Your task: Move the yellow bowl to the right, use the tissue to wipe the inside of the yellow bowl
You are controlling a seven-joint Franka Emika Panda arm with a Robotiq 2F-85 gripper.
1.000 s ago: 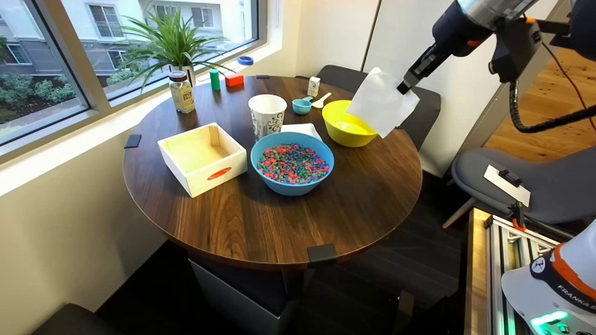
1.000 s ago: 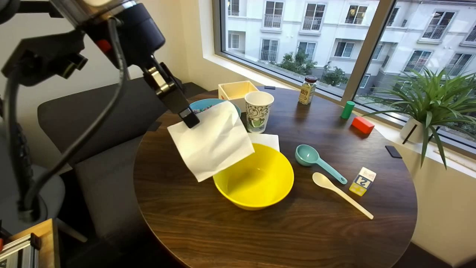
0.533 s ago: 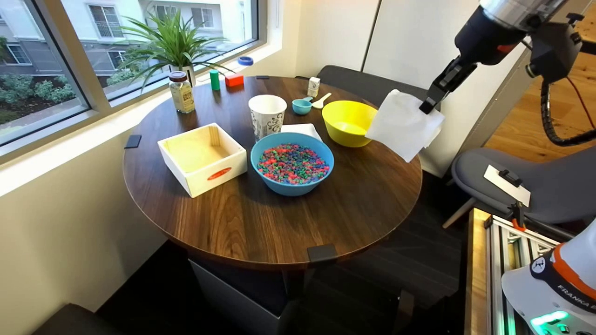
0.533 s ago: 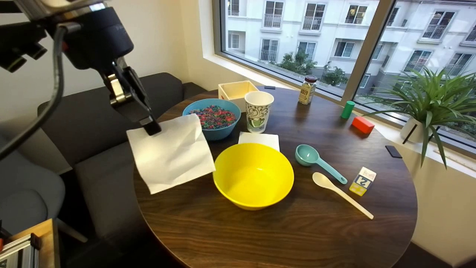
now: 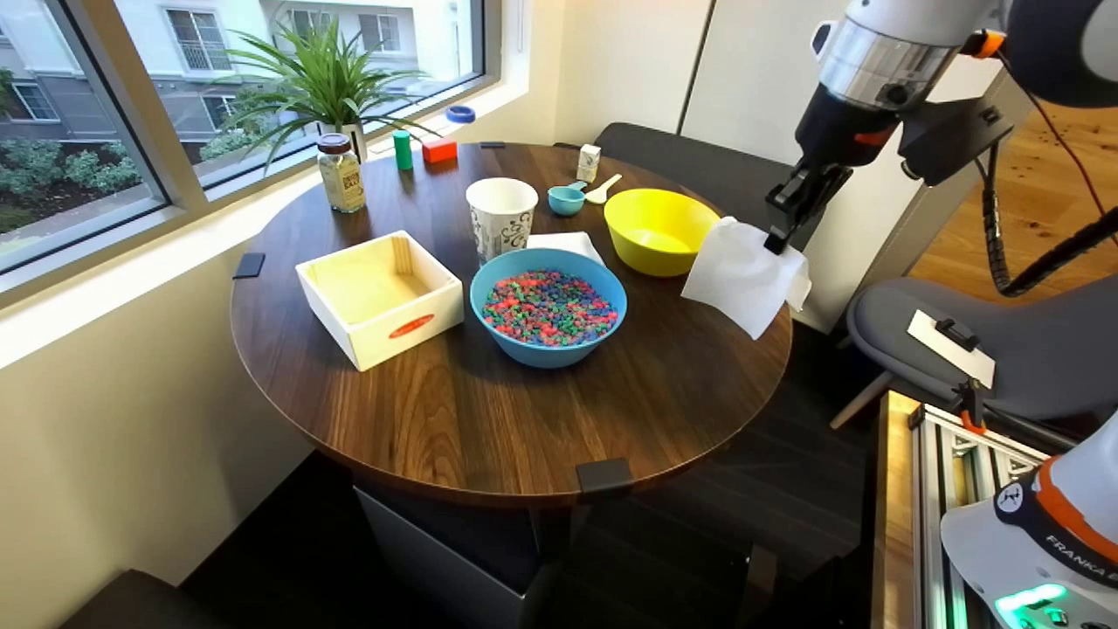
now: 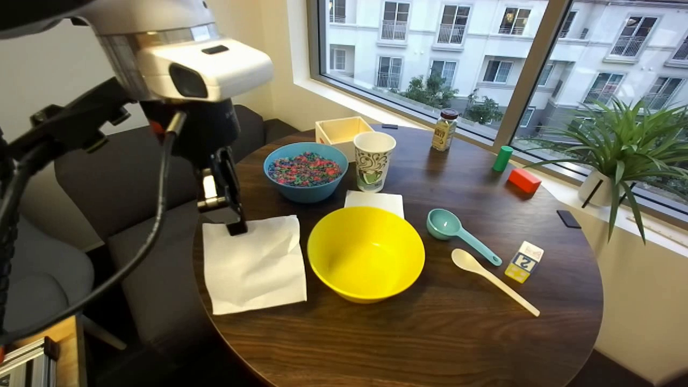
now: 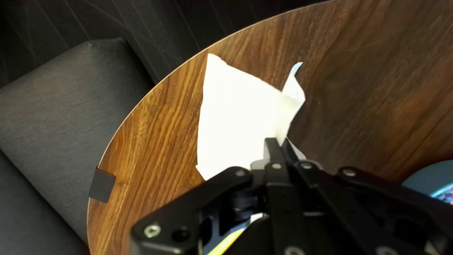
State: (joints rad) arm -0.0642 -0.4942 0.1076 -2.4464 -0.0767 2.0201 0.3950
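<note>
Glossy plastic yellow bowl (image 6: 366, 255) — matt paper tissue (image 6: 255, 269) — grained wooden table (image 6: 430, 344)

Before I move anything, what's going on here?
The robot gripper is shut on a white paper tissue, holding it over the round wooden table beside the yellow bowl, outside it. The yellow bowl stands upright, with no wiping under way inside. A blue bowl of multicoloured pieces stands nearby.

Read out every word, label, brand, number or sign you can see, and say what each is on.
"FRANKA E": on the robot base, cut off by the picture's edge.
"2": on the toy block.
Too blurred to read: the jar label.
Too small to read: any lettering in the red oval on the white box.
</note>
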